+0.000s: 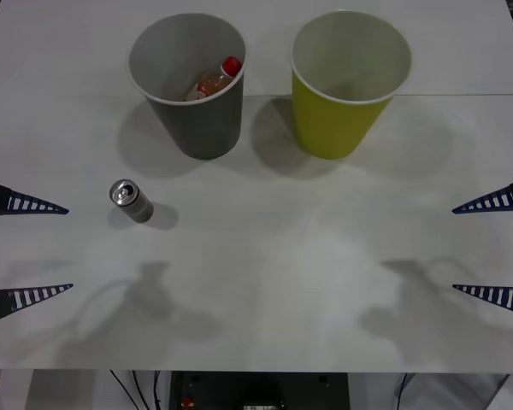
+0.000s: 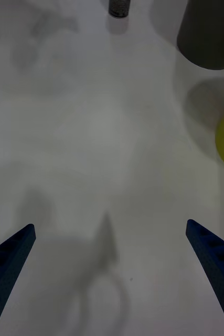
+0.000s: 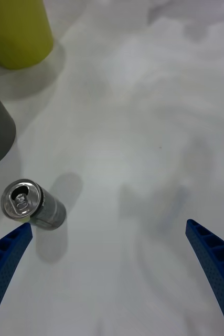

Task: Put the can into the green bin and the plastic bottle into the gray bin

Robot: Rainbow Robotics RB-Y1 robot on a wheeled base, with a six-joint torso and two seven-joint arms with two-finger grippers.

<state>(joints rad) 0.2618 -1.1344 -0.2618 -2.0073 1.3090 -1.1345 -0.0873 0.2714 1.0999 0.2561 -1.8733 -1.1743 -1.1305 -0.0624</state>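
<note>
The can [image 1: 132,200], small and silvery-gray with its pull-tab top facing up toward us, stands on the white table [image 1: 282,273] in front of the gray bin [image 1: 192,120], apart from it, and near our left gripper [image 1: 68,248]. In the left wrist view we see the can [image 3: 32,205] just beside one blue finger [image 3: 7,252]. The gray bin holds the plastic bottle [image 1: 215,81], leaning inside with its red cap uppermost. The green bin [image 1: 342,120] stands beside it on the right, its pale inside bare as far as we see. Both our left gripper and right gripper [image 1: 453,248] hang spread wide at the table's sides, holding nothing.
</note>
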